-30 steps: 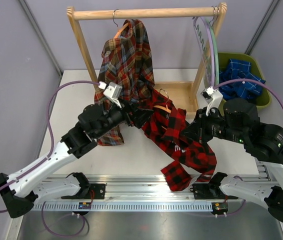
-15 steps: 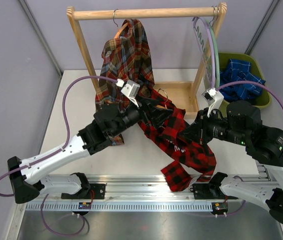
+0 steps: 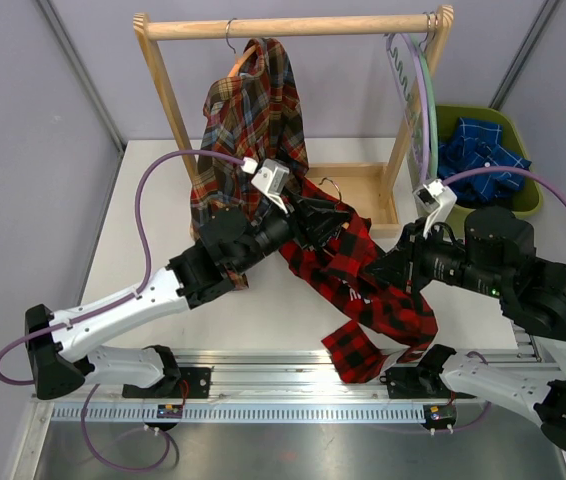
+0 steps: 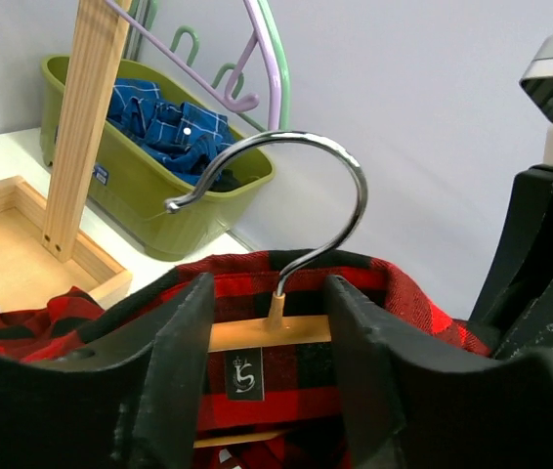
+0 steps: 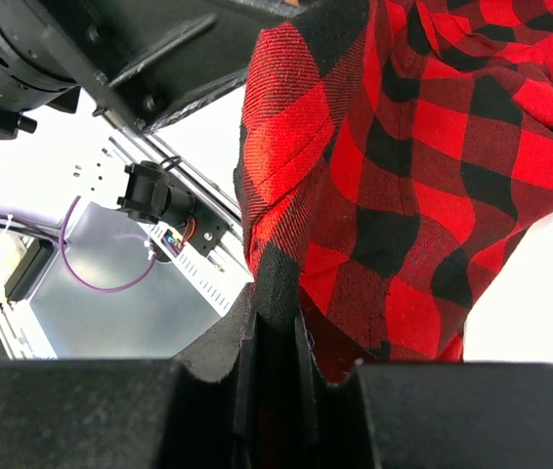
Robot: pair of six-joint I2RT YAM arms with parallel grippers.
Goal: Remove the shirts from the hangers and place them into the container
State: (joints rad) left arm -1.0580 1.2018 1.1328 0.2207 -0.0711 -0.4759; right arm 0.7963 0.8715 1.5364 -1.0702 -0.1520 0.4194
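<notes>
Here, the left gripper (image 4: 269, 298) straddles the metal hook (image 4: 350, 186) of the hanger (image 4: 257, 334) inside the red-and-black shirt (image 3: 383, 300). Its jaws are half-parted, with the stem untouched between them. The right gripper (image 5: 275, 327) is clamped on the shirt's cloth, over the table, well apart from the olive-green bin (image 3: 533, 195).

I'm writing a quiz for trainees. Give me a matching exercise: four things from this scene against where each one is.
1. red-and-black shirt
2. tartan shirt
3. blue shirt
4. lilac and green hangers

A. in the green bin
B. bare, at the right end of the rail
C. pinched by the right end effector
D. hanging from the rail

Pairs: 1-C, 2-D, 3-A, 4-B
</notes>
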